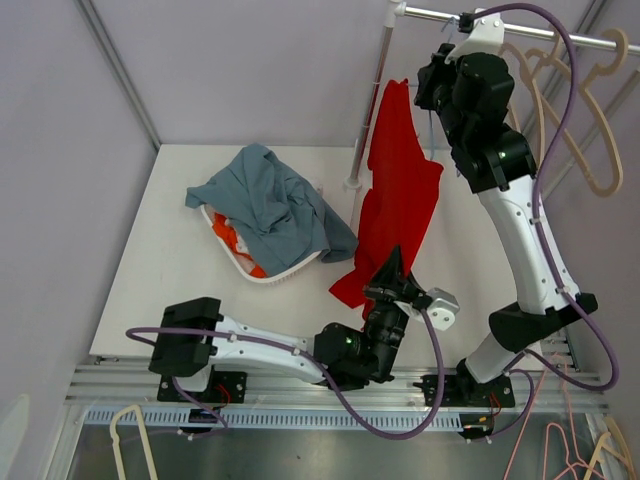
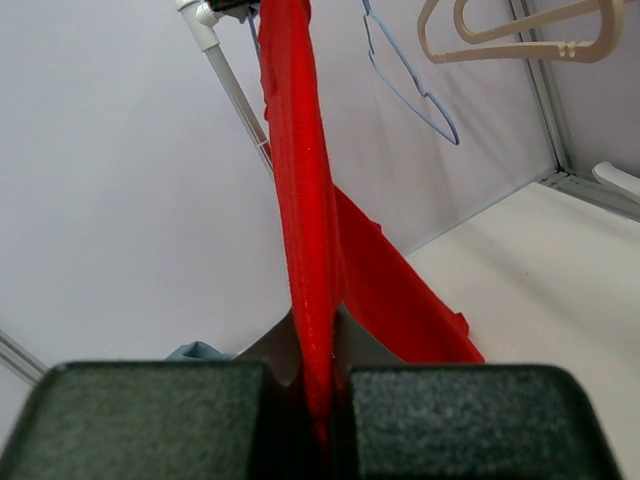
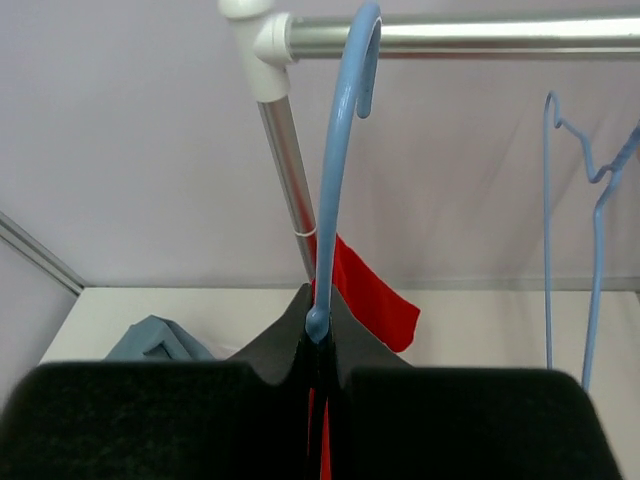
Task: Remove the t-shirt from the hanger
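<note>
A red t-shirt (image 1: 400, 175) hangs from a blue hanger at the back right, its lower end stretched down toward the table. My left gripper (image 1: 392, 276) is shut on the shirt's lower edge; in the left wrist view the red cloth (image 2: 300, 200) runs taut from between my gripper's (image 2: 318, 400) pads up to the hanger. My right gripper (image 1: 432, 88) is up at the rail. In the right wrist view it (image 3: 318, 345) is shut on the neck of the blue hanger (image 3: 340, 150), whose hook is off the rail (image 3: 450, 35). Red cloth (image 3: 365, 295) shows below.
A white basket (image 1: 265, 275) holding a grey-blue garment (image 1: 270, 205) stands at the table's middle left. The rack's upright post (image 1: 370, 110) stands just left of the shirt. Empty beige hangers (image 1: 590, 120) and another blue hanger (image 3: 590, 200) hang further along the rail.
</note>
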`<state>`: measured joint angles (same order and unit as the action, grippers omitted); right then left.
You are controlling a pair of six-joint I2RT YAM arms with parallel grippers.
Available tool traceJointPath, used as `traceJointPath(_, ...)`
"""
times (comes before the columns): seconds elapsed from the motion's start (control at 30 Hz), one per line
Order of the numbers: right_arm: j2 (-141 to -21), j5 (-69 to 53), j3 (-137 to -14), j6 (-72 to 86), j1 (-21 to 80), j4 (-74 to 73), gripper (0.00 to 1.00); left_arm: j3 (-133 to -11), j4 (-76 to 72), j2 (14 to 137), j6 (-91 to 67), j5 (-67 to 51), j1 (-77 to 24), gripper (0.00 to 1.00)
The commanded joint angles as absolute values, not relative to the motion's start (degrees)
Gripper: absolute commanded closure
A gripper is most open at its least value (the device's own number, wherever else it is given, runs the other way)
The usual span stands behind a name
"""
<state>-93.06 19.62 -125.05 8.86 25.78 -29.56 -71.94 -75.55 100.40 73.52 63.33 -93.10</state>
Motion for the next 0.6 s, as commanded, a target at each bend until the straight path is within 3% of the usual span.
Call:
traceJointPath(0.0, -95.4, 18.1, -128.3, 8.7, 23.3, -23.2, 1.00, -69.8, -92.5, 96.9, 73.0, 64.9, -96.6, 0.99)
traceJointPath(0.57, -99.7, 18.6, -129.4, 9.1, 21.7, -21.7, 1.00, -80.4, -89.4, 99.0, 73.7, 59.1, -105.0, 0.99)
